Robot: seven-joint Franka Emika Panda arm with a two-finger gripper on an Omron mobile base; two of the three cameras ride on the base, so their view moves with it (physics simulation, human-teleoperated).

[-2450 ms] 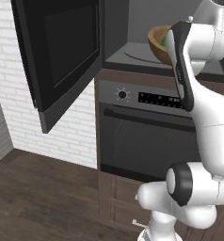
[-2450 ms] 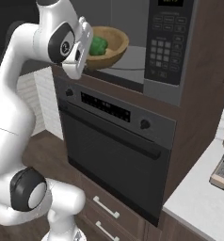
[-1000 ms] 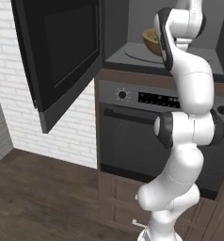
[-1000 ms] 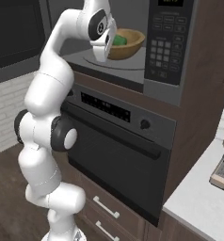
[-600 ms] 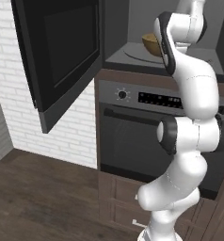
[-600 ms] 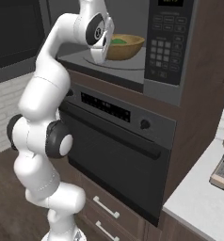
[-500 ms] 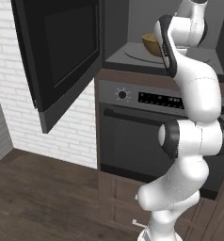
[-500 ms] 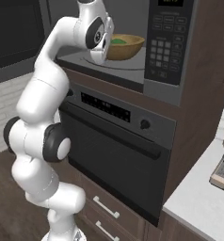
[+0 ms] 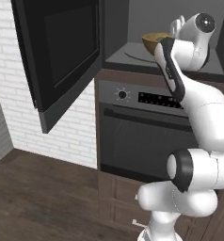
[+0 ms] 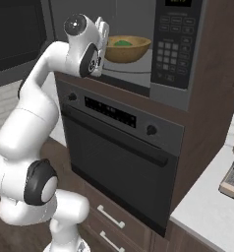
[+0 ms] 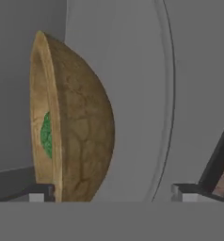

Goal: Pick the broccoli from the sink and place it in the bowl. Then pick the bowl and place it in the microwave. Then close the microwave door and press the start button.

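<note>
The round light-brown wooden bowl [image 10: 127, 48] sits inside the dark grey microwave [image 10: 153, 86]. The fingers [image 11: 114, 192] stand apart, straddling the bowl without clamping. Best draw straight back, clearing its rim.

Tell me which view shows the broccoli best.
Right base view: the broccoli lies as a green patch inside the bowl. Hand view gives a green sliver past the rim. Left base view: bowl mostly behind the arm.

bowl [image 11: 81, 127]: you see light-brown wood, matt, with fine dark crackle lines across its outside.
broccoli [image 11: 46, 135]: bumpy, rough green surface, no shine.
microwave [image 10: 173, 44]: smooth matt grey walls and a smooth round plate under your bowl.
microwave door [image 9: 62, 52]: dark slab with a glossy black glass window.
oven [image 10: 116, 162]: dark glass front, faint sheen.
floor [image 9: 43, 197]: dark wood planks.
</note>
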